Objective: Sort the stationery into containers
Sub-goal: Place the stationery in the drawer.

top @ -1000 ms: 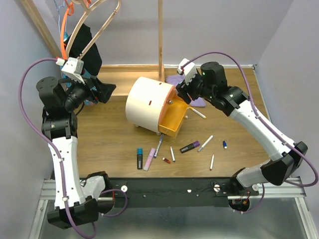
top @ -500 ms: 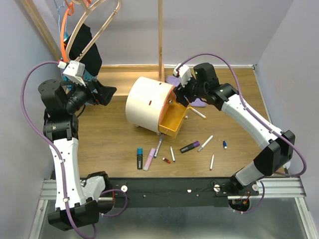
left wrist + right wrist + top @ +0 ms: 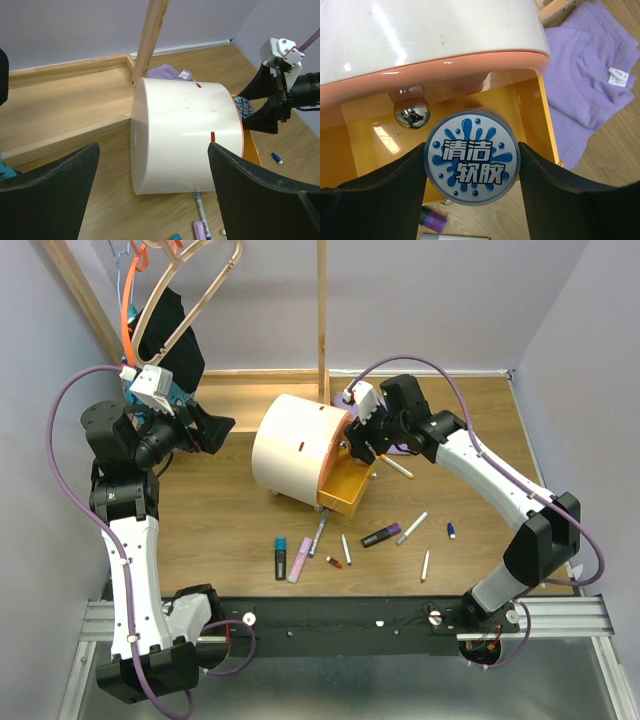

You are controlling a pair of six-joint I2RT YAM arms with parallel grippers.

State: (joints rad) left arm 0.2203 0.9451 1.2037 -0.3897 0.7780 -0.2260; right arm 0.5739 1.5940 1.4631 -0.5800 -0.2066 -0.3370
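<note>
The cream-white drum container (image 3: 295, 445) lies on the table with its orange drawer (image 3: 348, 485) pulled open. My right gripper (image 3: 362, 443) is opening around the round blue-grey tin (image 3: 471, 159), which has a blue splash label, just above the open drawer (image 3: 370, 150). My left gripper (image 3: 215, 425) hangs open and empty left of the drum (image 3: 182, 132). Several pens and markers lie in front: a black marker (image 3: 281, 558), a pink one (image 3: 300, 560), a purple-capped one (image 3: 381, 536) and a white pen (image 3: 412, 528).
A purple cloth (image 3: 585, 75) lies behind the drawer beside a wooden tray (image 3: 240, 390) and an upright wooden post (image 3: 323, 320). A hanger with dark cloth (image 3: 170, 320) hangs at the back left. The drawer's chrome knob (image 3: 411, 111) sits close to the tin.
My right arm has come down with the tin, to just over the drawer. The left gripper has barely moved.
</note>
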